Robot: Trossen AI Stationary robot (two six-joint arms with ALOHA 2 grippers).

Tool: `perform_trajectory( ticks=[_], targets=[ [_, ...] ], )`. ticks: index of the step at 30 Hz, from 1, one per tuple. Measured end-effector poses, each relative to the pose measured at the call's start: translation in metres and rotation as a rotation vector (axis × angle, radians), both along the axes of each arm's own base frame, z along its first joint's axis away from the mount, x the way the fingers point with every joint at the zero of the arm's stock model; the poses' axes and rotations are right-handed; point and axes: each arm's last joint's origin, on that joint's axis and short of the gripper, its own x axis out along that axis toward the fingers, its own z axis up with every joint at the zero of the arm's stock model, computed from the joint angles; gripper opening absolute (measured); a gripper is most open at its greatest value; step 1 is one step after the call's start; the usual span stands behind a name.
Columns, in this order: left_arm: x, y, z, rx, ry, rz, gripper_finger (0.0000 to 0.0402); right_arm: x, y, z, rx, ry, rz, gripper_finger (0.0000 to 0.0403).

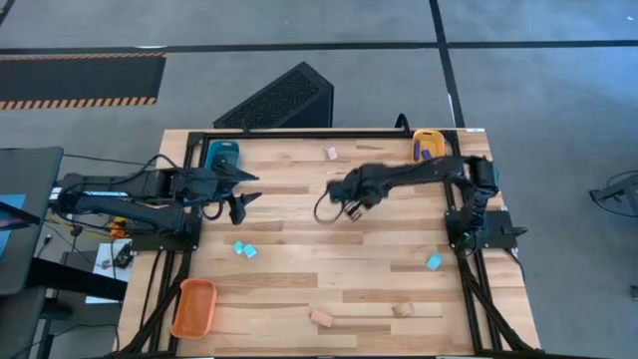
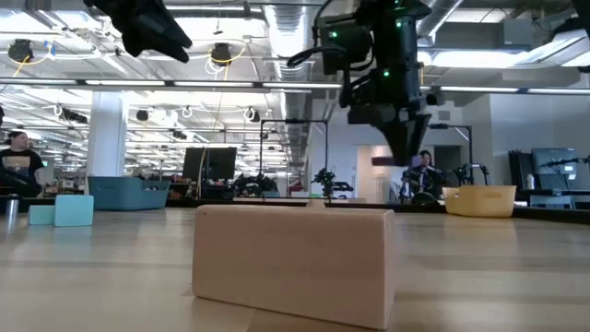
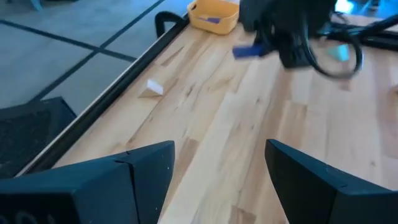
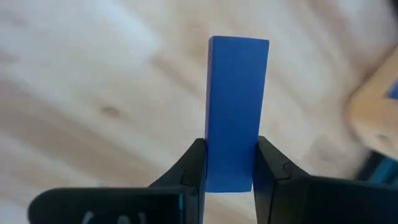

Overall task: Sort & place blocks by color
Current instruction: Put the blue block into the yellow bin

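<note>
Two arms reach over the wooden table (image 1: 329, 229) from opposite sides. The right gripper (image 4: 229, 177) is pinched on a dark blue block (image 4: 236, 112), the block standing up between its fingers and held above the table near the middle; from the left wrist view the same block (image 3: 247, 51) shows sticking out sideways from that gripper (image 3: 273, 46). In the high view the right gripper (image 1: 339, 189) sits just right of the table's centre, its arm stretching back to the right edge.

The left gripper (image 1: 242, 189) hangs over the left part of the table with its fingers (image 3: 146, 168) spread wide — nothing between them.

Other blocks lie scattered: two light cyan blocks (image 1: 245, 249) touching or nearly so left of centre, another cyan block (image 1: 434, 261) near the right edge, a pale block (image 1: 331, 153) close to the far edge, and two tan wood blocks (image 1: 321, 318) (image 1: 402, 310) along the near edge. One tan block (image 2: 293, 263) fills the foreground of the low view.

Three trays sit at the corners — a teal tray (image 1: 222, 154) far left, a yellow-orange tray (image 1: 429, 145) far right with something dark blue inside, and an orange tray (image 1: 193, 307) near left
</note>
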Motion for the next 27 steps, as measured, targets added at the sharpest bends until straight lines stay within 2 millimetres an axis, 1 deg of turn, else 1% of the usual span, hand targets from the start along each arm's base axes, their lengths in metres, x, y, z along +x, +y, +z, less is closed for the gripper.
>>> perform_trajectory(
  ticks=[3,7,10,12,15,18,20,22,24,27],
  targets=[
    [0.007,0.004,-0.005,-0.019,0.025,0.038,0.024,-0.01,-0.031,0.012,-0.029,0.006,-0.003,0.0079],
    [0.014,0.008,-0.012,-0.051,0.063,0.084,0.024,-0.031,-0.073,0.03,-0.082,-0.008,-0.05,0.0079],
    [0.018,0.012,-0.016,-0.047,0.089,0.101,0.024,-0.05,-0.104,0.042,-0.091,-0.024,-0.086,0.0079],
    [0.02,0.017,-0.017,-0.031,0.099,0.125,0.024,-0.066,-0.126,0.05,-0.095,-0.031,-0.126,0.0079],
    [0.023,0.027,-0.018,-0.026,0.094,0.181,0.024,-0.091,-0.157,0.053,-0.096,-0.022,-0.206,0.0079],
    [0.026,0.04,-0.018,0.006,0.086,0.209,0.024,-0.113,-0.183,0.051,-0.063,-0.013,-0.275,0.0079],
    [0.028,0.051,-0.017,0.028,0.076,0.22,0.024,-0.123,-0.194,0.044,-0.017,-0.018,-0.312,0.0079],
    [0.029,0.061,-0.014,0.025,0.034,0.225,0.024,-0.134,-0.198,0.034,0.067,-0.012,-0.329,0.0079],
    [0.029,0.07,-0.011,0.014,-0.01,0.231,0.024,-0.144,-0.195,0.021,0.128,0.031,-0.348,0.0079],
    [0.026,0.08,-0.009,-0.03,-0.062,0.267,0.024,-0.16,-0.188,0.002,0.157,0.072,-0.376,0.0088]
  ],
)
